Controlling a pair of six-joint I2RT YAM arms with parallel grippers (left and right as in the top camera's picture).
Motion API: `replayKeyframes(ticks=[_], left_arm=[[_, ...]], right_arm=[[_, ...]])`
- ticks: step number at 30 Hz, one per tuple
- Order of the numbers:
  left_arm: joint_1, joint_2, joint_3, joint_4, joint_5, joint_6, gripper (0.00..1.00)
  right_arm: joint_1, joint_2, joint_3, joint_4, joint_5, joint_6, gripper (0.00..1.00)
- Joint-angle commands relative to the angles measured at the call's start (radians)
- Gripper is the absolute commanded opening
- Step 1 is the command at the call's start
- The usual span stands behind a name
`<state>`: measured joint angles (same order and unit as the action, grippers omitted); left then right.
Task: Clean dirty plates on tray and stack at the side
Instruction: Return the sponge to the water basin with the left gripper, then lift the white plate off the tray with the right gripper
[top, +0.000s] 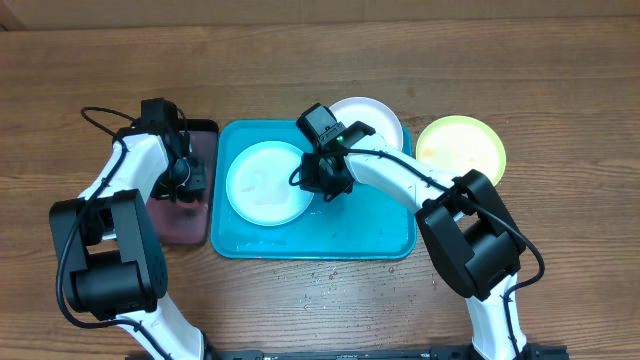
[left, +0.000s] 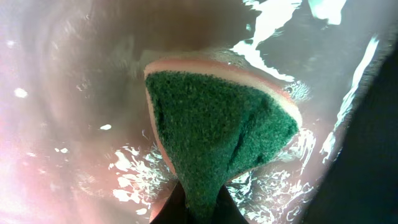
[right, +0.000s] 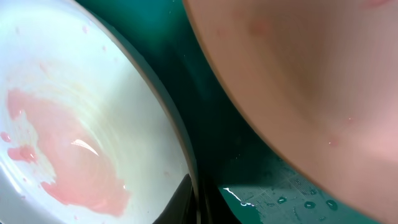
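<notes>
The turquoise tray (top: 370, 225) lies mid-table. The light cyan plate (top: 262, 183) lies on its left half; in the right wrist view (right: 93, 124) it carries a pink-red smear. My right gripper (top: 322, 180) is shut on this plate's right rim, the rim between the fingers (right: 198, 199). The white plate (top: 378, 118) sits at the tray's back right corner, partly under the right arm. The yellow-green plate (top: 462, 150) lies on the table right of the tray. My left gripper (top: 190, 180) is shut on a green scouring sponge (left: 217, 130), with its fingertips (left: 199, 211) low over wet pinkish water.
A smaller black tray with a pinkish inside (top: 190, 215) lies left of the turquoise tray and holds shallow water (left: 74, 93). A pale blurred rounded surface (right: 311, 74) fills the top right of the right wrist view. Water drops dot the tray floor (right: 292, 199) and the table in front (top: 330, 280).
</notes>
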<state>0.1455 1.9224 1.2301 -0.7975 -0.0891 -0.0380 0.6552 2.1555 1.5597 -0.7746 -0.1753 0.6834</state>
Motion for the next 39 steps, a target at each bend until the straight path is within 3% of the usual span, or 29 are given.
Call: replayKeyframes(ticks=[1, 4, 6, 7, 11, 21, 30, 39], left_arm=[[-0.001, -0.033, 0.007, -0.007, -0.06, -0.039, 0.04], [-0.001, -0.037, 0.047, -0.028, -0.055, -0.045, 0.07], [-0.001, -0.039, 0.079, -0.048, -0.038, -0.045, 0.48], [-0.001, -0.039, 0.097, -0.061, -0.024, -0.045, 0.57], [-0.001, -0.039, 0.119, -0.071, 0.034, -0.045, 0.7], [-0.002, -0.038, 0.113, -0.084, 0.116, -0.048, 0.86], [-0.002, -0.038, 0.113, -0.085, 0.116, -0.049, 0.89], [-0.002, -0.038, 0.113, -0.085, 0.116, -0.048, 0.91]], right_arm=[[-0.004, 0.004, 0.013, 0.002, 0.006, -0.003, 0.05], [-0.004, 0.004, 0.013, 0.002, 0.006, -0.003, 0.05], [-0.004, 0.004, 0.013, 0.002, 0.006, -0.003, 0.04], [-0.004, 0.004, 0.013, 0.002, 0.006, -0.003, 0.04], [-0.003, 0.004, 0.013, 0.002, 0.006, -0.004, 0.04], [-0.001, -0.045, 0.037, -0.021, 0.045, -0.165, 0.04], [0.037, -0.188, 0.053, -0.055, 0.317, -0.274, 0.04], [0.124, -0.225, 0.053, -0.057, 0.676, -0.325, 0.04]])
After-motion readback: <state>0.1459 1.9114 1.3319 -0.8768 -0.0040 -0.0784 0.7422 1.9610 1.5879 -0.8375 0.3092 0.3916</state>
